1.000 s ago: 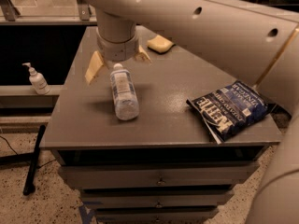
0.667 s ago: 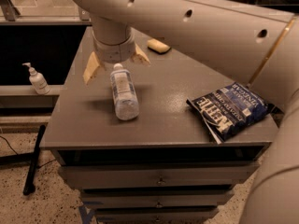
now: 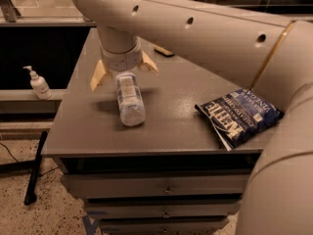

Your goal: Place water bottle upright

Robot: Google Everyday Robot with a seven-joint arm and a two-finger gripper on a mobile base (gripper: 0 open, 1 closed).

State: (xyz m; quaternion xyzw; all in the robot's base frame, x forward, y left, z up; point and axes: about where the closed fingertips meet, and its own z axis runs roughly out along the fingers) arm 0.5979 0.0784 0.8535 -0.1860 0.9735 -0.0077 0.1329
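Gripper (image 3: 125,80): at the back-left of the counter (image 3: 88,131), pointing down. Its two tan fingers (image 3: 98,77) are splayed wide, one on each side of the bottle's neck end. Neither pad appears to touch the plastic, so it grips nothing.

Water bottle (image 3: 130,102): directly below the gripper, not upright. It looks to lie on its side with the base toward the front edge and the neck tucked under the wrist. Cap hidden. A shadow falls to its left, so I cannot tell whether the whole length rests on the counter.

Step in hand (judged): taking hold of the neck end before tipping the bottle up.
- Centre the fingers on the body just below the cap, and close squarely so the round wall does not squirt out sideways.
- Pivot about the base, keeping the base on the counter.
- Release only once the bottle stands on its own.

Containers:
- Water bottle: clear wall, pale label on the upper body. Fill level cannot be read.
- Chip bag (image 3: 239,114): flat at the counter's right edge, well apart from the bottle. It looks sealed.
- Pump dispenser (image 3: 38,82): upright on a ledge left of the counter.
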